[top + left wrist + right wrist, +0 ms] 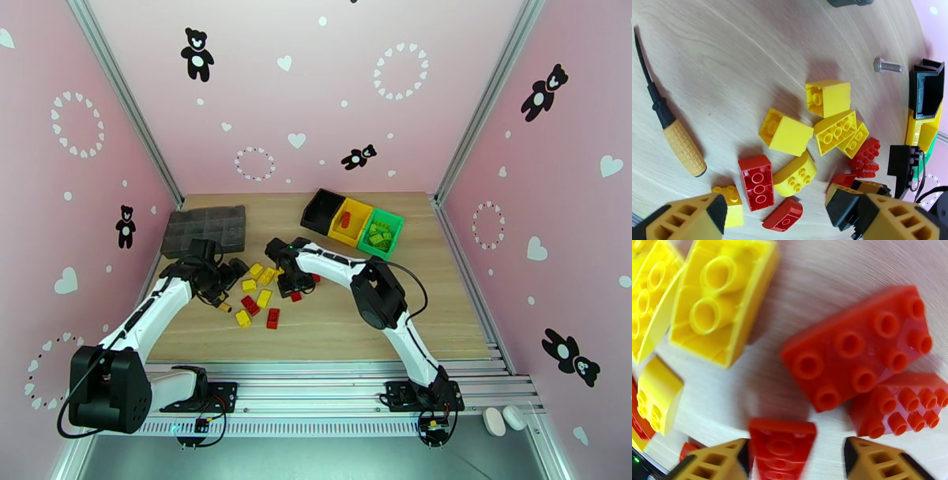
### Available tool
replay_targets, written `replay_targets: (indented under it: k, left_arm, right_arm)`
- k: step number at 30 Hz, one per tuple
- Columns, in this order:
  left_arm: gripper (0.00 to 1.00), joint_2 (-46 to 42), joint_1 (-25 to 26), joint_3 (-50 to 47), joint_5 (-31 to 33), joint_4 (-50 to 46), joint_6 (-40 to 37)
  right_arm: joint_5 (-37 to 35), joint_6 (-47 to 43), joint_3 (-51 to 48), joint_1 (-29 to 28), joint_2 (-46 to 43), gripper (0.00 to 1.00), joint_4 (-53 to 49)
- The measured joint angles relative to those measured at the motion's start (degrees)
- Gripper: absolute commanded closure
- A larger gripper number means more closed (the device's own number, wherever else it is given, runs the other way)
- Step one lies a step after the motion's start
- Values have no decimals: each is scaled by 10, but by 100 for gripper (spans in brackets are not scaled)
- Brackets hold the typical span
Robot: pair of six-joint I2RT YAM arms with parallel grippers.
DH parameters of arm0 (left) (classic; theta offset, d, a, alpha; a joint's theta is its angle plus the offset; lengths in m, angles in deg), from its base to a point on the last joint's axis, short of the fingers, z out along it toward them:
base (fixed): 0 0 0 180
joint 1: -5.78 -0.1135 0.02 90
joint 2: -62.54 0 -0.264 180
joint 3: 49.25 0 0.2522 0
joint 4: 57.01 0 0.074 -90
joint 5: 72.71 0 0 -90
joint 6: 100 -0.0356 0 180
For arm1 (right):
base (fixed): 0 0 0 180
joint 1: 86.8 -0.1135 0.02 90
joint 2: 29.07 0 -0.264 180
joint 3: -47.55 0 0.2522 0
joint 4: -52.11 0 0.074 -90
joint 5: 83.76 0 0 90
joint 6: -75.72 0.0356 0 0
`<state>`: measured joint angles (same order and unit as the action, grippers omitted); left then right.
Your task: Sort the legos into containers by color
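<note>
Red and yellow legos lie in a loose pile on the wooden table, left of centre. The containers stand at the back in a row: black, yellow with a red brick inside, and green holding green bricks. My left gripper hovers at the pile's left edge, open wide above a curved red brick and a red brick. My right gripper is low over the pile's right side, its jaws either side of a small red brick. That brick touches the left finger, with a gap to the right one.
An orange-handled screwdriver lies left of the pile and a steel bolt lies beyond it. A dark grey organizer tray sits at the back left. Pink walls close in three sides.
</note>
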<state>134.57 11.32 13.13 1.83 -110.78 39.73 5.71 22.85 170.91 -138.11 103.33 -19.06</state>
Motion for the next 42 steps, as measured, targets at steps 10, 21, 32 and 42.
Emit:
replay_targets:
  k: [10,21,32,42]
  left_arm:
    - [7,17,2,-8,-29,14,5]
    - [7,106,67,26,-54,63,34]
    - [8,279,139,204,-127,140,74]
    - [9,440,190,424,-182,173,104]
  right_arm:
    - [32,13,0,4,0,68,6]
    - [62,17,-21,50,-42,68,26]
    - [65,14,-42,184,-123,67,35]
    - [60,24,98,306,-86,65,31]
